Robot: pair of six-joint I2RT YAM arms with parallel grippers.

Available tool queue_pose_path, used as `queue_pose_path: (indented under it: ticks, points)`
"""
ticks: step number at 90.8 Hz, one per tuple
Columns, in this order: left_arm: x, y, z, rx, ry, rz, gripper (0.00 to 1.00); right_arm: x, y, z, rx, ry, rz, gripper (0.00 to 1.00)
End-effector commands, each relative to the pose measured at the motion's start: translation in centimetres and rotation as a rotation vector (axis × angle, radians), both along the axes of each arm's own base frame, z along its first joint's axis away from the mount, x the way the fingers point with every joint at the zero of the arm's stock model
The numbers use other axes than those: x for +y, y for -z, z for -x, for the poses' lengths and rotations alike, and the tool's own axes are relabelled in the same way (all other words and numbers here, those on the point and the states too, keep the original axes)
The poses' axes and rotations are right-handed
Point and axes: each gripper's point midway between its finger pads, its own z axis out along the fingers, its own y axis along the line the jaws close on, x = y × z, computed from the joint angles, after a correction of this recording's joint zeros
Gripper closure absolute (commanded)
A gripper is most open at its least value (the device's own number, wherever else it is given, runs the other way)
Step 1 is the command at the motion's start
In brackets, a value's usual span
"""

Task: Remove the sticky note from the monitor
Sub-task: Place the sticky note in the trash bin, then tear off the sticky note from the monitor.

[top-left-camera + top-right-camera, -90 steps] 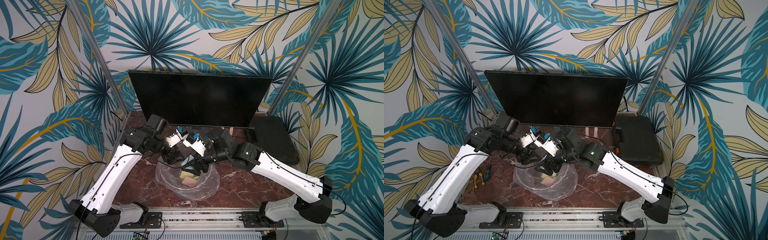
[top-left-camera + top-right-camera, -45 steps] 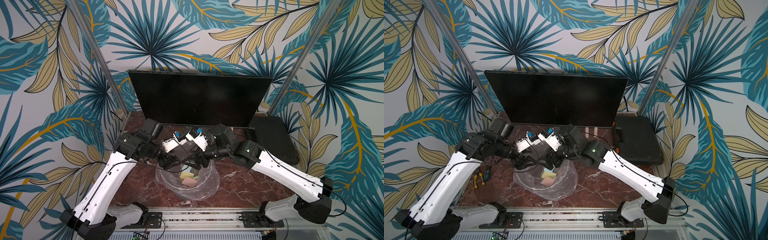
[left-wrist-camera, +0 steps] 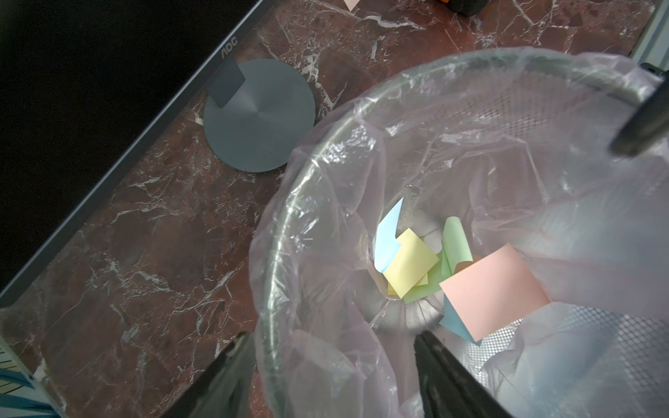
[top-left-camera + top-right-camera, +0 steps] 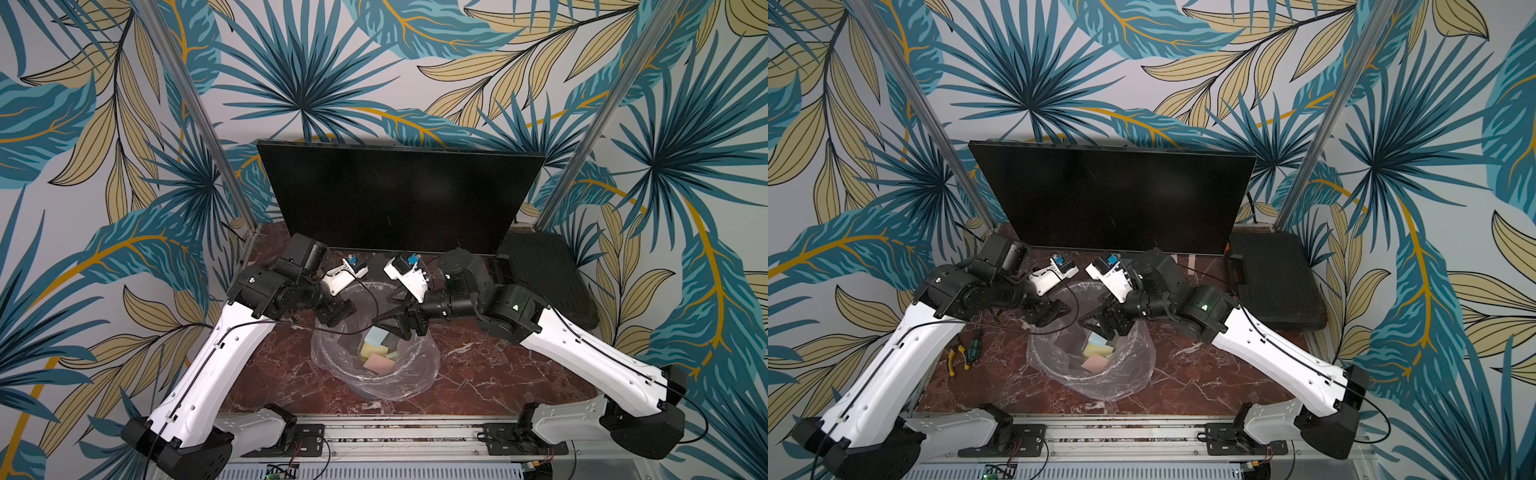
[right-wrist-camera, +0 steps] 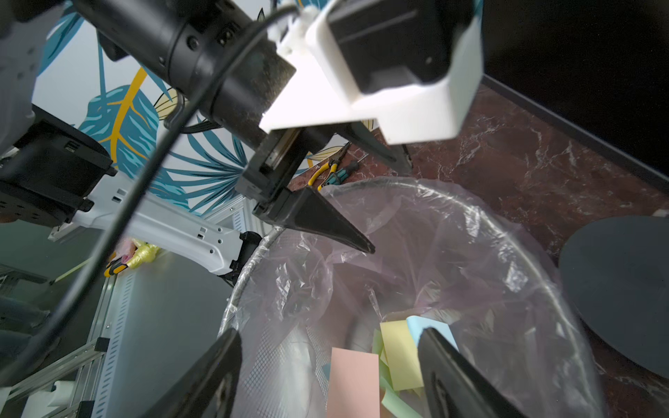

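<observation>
Pink sticky note [image 3: 492, 293] in bin [image 3: 269, 260]; left gripper [image 3: 331, 338], right gripper [image 5: 329, 334] spread, now farther apart.

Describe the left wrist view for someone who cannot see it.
A plastic-lined mesh wastebasket holds sticky notes in pink, yellow, green and blue. The left pincer hangs open above it; beside it on the red marble table stands the dark monitor on its round grey base.

One monitor [image 4: 399, 195], one bin [image 4: 419, 374], one black case [image 4: 540, 270], two claws [image 3: 331, 340] [image 5: 329, 334]
</observation>
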Motion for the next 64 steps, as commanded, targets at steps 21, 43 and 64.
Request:
queue_pose_path:
  ticks: [21, 43, 64]
  points:
    - [1.0, 1.6, -2.6, 0.034, -0.081, -0.024, 0.27, -6.7, -1.8, -5.6, -0.017, 0.376, -0.093, 0.23]
    - [0.7, 3.3, -2.8, 0.089, -0.081, -0.027, 0.33, -14.3, -1.9, -9.3, 0.045, 0.684, -0.176, 0.24]
    - [0.7, 3.7, -2.9, 0.098, -0.093, -0.025, 0.47, -18.8, 2.4, -11.3, 0.162, 0.875, -0.221, 0.26]
